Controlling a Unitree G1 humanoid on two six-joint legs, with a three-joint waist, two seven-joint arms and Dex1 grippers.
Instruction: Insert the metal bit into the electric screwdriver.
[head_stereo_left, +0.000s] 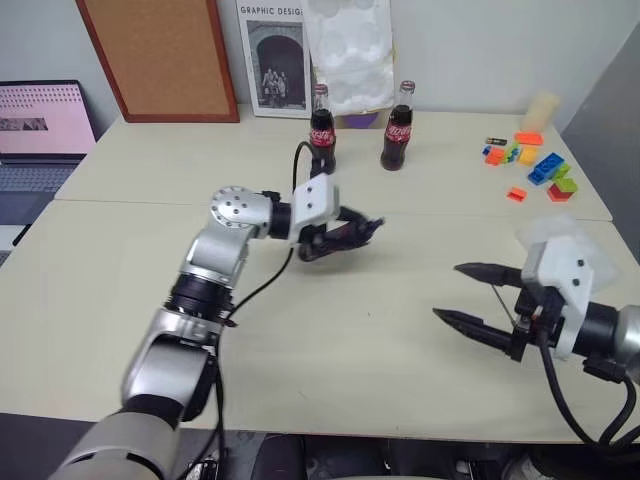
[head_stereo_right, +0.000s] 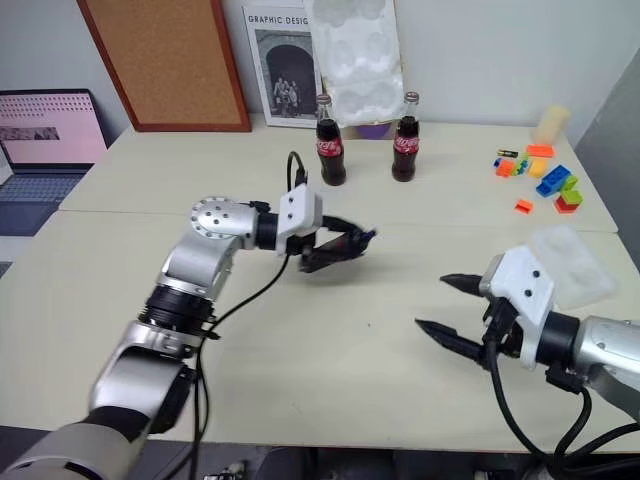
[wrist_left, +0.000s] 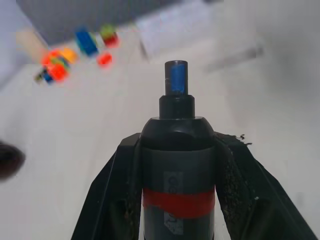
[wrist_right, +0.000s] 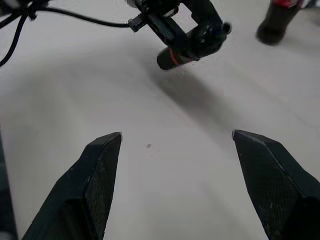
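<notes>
A: Two grippers are up over the tabletop, so let's take them from our left. The left gripper (head_stereo_left: 345, 236) is clamped on the electric screwdriver (wrist_left: 177, 165), hanging above the middle of the tabletop, nearer the far edge than the near one.

B: Which way does its long axis run?

A: Roughly level, with the blue tip (wrist_left: 176, 80) aimed toward our right side, where the toy bricks (head_stereo_left: 530, 160) sit by the far right corner.

B: And the right gripper (head_stereo_left: 468, 294)?

A: Its fingers (wrist_right: 100, 175) stand wide apart with nothing between them, near the near right edge, pointing back toward the screwdriver. The two are well apart.

B: The metal bit?

A: We can't make it out anywhere on the tabletop, and neither gripper carries it. We'd judge the right arm has to fetch it, since the tip faces that side.
</notes>
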